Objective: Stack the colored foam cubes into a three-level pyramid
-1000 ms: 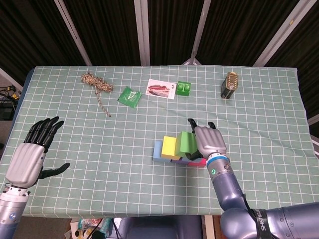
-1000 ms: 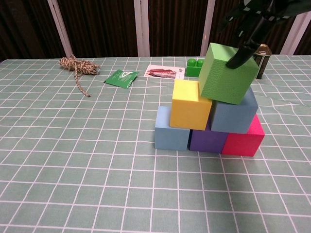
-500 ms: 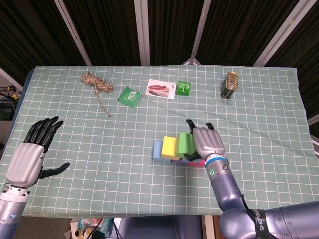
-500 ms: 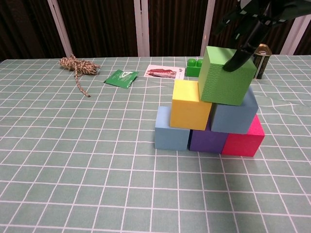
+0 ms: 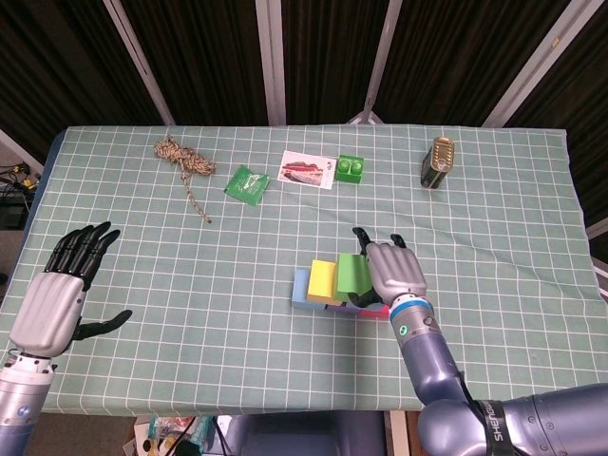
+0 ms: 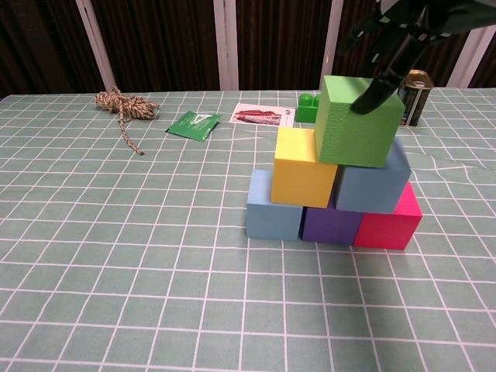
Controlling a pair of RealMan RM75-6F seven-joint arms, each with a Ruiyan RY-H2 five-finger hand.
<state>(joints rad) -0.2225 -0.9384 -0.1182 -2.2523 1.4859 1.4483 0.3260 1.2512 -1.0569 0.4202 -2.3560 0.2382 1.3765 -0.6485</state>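
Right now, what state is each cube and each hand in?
green cube: top level, tilted, resting on the yellow and grey-blue cubes, right hand's thumb against its near side
yellow cube: middle level, left
grey-blue cube: middle level, right
light blue cube: bottom level, left
purple cube: bottom level, middle
pink cube: bottom level, right
right hand: over the stack
left hand: fingers apart, holding nothing

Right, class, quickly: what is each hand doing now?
Left hand: open, holding nothing.
Right hand: on the green cube; grip cannot be told.
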